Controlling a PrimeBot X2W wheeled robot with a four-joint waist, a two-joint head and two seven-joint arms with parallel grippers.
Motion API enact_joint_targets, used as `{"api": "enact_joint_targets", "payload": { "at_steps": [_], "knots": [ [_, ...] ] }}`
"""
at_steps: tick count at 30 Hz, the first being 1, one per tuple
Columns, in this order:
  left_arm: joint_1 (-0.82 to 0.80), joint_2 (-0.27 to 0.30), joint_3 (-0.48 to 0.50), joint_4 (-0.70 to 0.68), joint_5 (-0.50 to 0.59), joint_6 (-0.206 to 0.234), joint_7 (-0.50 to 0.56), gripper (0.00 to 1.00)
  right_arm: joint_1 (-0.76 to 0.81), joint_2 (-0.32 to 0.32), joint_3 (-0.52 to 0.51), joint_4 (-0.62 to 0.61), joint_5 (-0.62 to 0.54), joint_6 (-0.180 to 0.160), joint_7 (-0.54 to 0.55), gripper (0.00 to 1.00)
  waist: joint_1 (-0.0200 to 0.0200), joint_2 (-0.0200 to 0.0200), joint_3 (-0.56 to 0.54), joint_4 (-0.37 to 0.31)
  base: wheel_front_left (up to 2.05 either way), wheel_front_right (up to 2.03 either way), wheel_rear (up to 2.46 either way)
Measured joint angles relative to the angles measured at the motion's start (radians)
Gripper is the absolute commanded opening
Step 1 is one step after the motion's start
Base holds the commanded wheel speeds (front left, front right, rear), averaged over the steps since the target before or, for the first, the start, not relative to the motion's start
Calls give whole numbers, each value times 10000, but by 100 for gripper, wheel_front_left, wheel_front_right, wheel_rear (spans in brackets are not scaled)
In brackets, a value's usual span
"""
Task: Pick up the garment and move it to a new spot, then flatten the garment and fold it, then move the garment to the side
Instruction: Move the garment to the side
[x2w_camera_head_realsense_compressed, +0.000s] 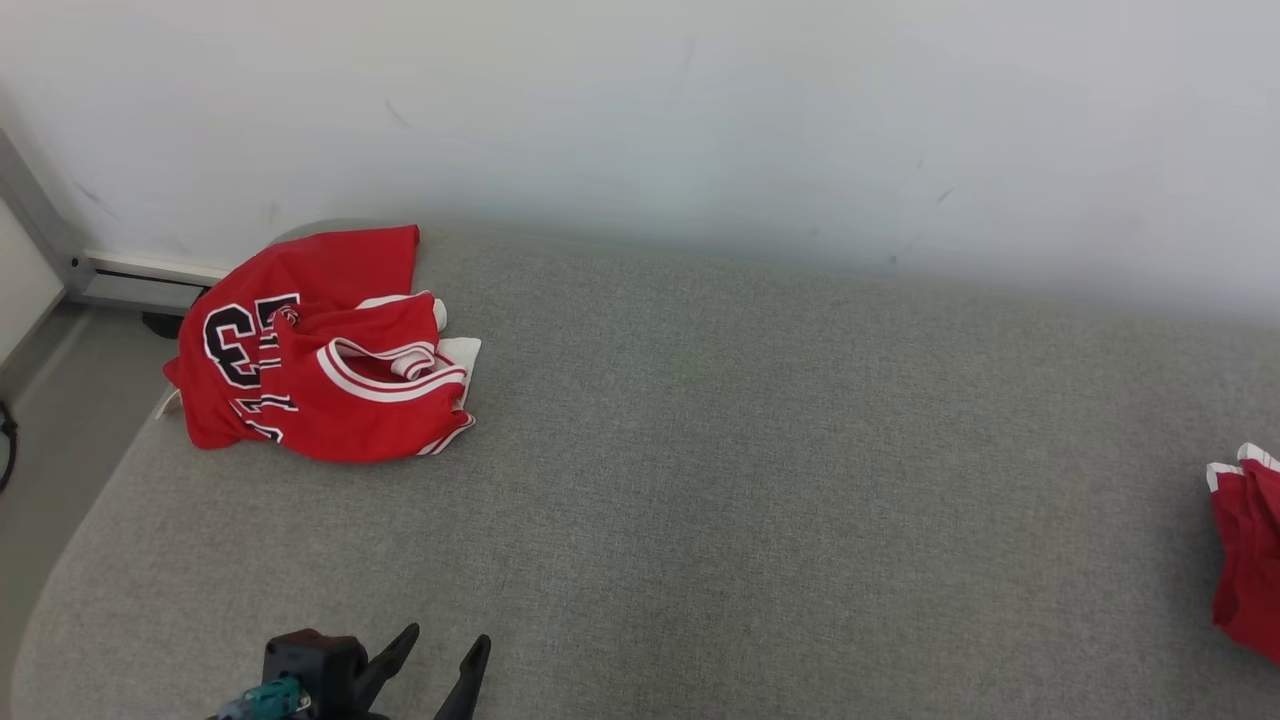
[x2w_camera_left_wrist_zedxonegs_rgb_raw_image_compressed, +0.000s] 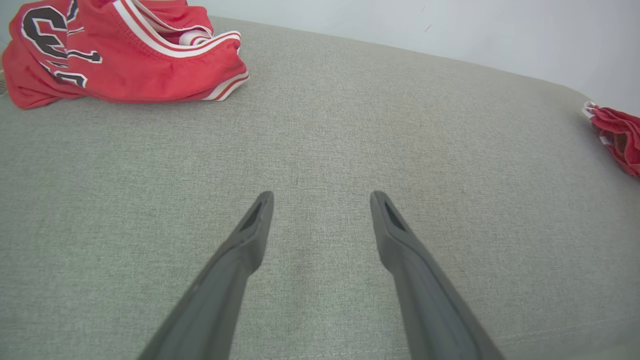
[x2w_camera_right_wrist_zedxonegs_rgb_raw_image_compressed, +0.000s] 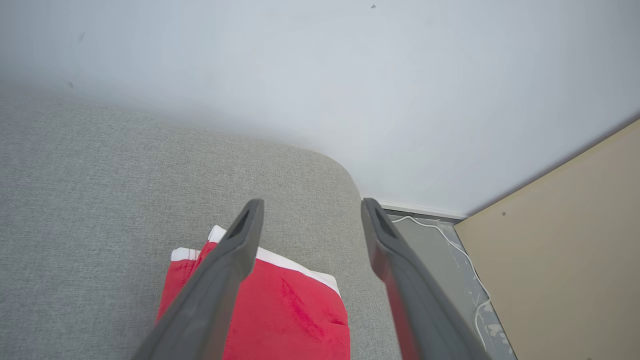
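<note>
Fingers of my right gripper (x2w_camera_right_wrist_zedxonegs_rgb_raw_image_compressed: 311, 202) stand apart over the red garment (x2w_camera_right_wrist_zedxonegs_rgb_raw_image_compressed: 290, 310) at the grey cushion's (x2w_camera_right_wrist_zedxonegs_rgb_raw_image_compressed: 100, 200) right end, left gripper (x2w_camera_left_wrist_zedxonegs_rgb_raw_image_compressed: 322, 195) open too, so I would lift straight up without dragging cloth.

Perhaps a lab: grey fabric-covered surface (x2w_camera_head_realsense_compressed: 700, 450), bare white wall (x2w_camera_head_realsense_compressed: 700, 100).

Grey fabric surface (x2w_camera_head_realsense_compressed: 700, 450) against white wall (x2w_camera_head_realsense_compressed: 700, 100).
</note>
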Motion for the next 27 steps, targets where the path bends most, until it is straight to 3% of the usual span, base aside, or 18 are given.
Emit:
{"api": "enact_joint_targets", "payload": {
  "at_steps": [5, 14, 20, 27],
  "knots": [
    [-1, -21, 27, 21, -2, 2, -6, 100, -4, 506, -10, -242, 171, 44, -543, 100, -1, -1, -134, -53, 0, 0, 0],
    [12, -104, 529, 163, -4, 88, -408, 100, 603, 1852, -318, -1185, 1254, 1252, -2109, 100, -1, -1, -489, -376, 0, 0, 0],
    [63, -211, 1026, 270, 0, 169, -821, 100, 1871, 2545, -251, -1948, 1503, 1774, -2915, 100, -1, 0, -790, -741, 0, 0, 0],
    [246, -324, 1356, 410, 178, 253, -1256, 100, 3467, 3068, -159, -3141, 1624, 1856, -3099, 100, -1, -1, -1176, -1146, 0, 0, 0]
  ]
}}
